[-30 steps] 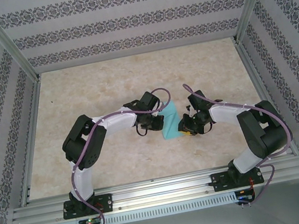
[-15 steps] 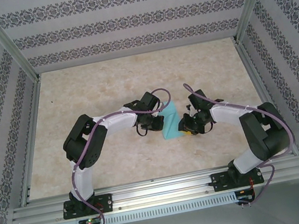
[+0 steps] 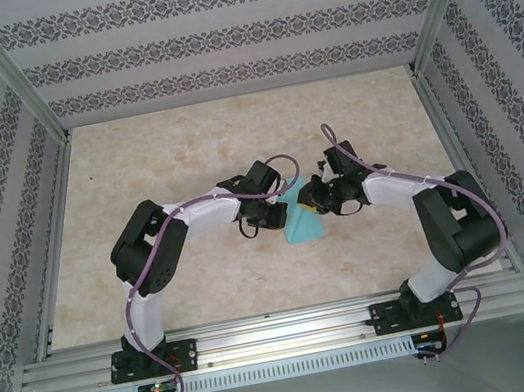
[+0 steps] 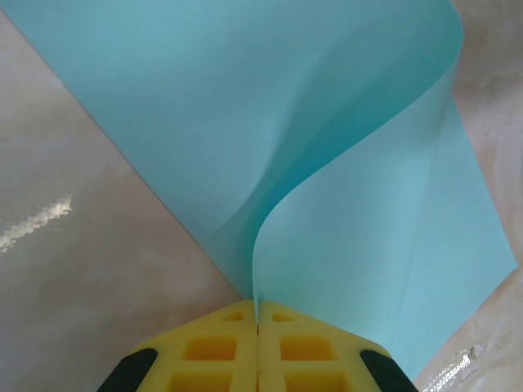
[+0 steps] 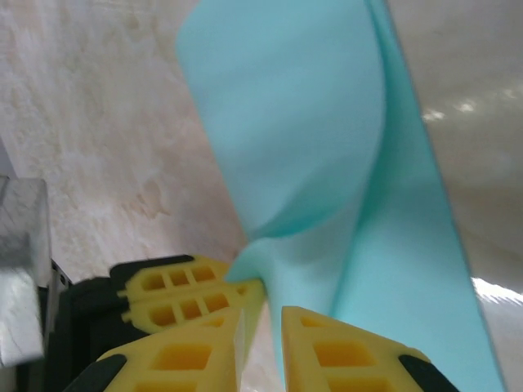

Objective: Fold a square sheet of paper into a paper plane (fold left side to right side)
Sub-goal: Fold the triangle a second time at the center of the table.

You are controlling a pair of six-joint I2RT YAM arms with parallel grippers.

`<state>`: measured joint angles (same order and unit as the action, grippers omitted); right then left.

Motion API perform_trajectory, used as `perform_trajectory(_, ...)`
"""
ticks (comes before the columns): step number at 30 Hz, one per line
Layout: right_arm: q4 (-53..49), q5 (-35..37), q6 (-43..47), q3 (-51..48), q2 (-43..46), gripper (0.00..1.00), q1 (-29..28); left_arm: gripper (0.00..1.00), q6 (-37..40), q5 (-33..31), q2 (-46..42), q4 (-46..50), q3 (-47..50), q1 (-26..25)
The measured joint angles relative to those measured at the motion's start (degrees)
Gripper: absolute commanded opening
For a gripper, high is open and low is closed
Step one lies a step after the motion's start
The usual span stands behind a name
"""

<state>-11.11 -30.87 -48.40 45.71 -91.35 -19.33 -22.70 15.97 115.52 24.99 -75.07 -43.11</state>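
Observation:
The square sheet of paper is light turquoise and lies mid-table between both arms, partly lifted and curled. In the left wrist view my left gripper is shut on one corner of the sheet, which rises from the pinch and bends over itself. My left gripper sits at the sheet's left edge. My right gripper hovers over the sheet's middle, toward its right side. In the right wrist view my right gripper is open by a narrow gap, with the sheet's edge running down into it. The left gripper's yellow fingers show just beside it.
The beige marbled table is bounded by aluminium rails at the front and patterned walls on three sides. Both arms bend inward, elbows out toward the table's sides.
My right gripper has moved away from the near edge and leftward, from beside the sheet's right edge up over the sheet's middle. The left gripper has kept its hold and place.

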Motion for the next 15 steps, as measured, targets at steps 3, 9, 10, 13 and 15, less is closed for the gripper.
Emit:
perform_trajectory(3, 1.3, -0.3, -0.7, 1.4, -1.7, 0.20, -0.6, 0.08, 0.0, 0.0, 0.0, 0.0, 0.0, 0.0)
perform_trajectory(9, 2.4, -0.4, -1.3, 2.0, -4.9, 0.20, -0.9, 0.08, 0.0, 0.0, 0.0, 0.0, 0.0, 0.0)
perform_trajectory(10, 2.4, -0.4, -1.3, 2.0, -5.2, 0.20, -0.9, 0.08, 0.0, 0.0, 0.0, 0.0, 0.0, 0.0)
perform_trajectory(13, 2.1, -0.2, -1.3, 2.0, -6.1, 0.20, -0.9, 0.08, 0.0, 0.0, 0.0, 0.0, 0.0, 0.0)
perform_trajectory(15, 1.9, 0.0, -1.2, 2.0, -6.6, 0.20, -0.9, 0.08, 0.0, 0.0, 0.0, 0.0, 0.0, 0.0)
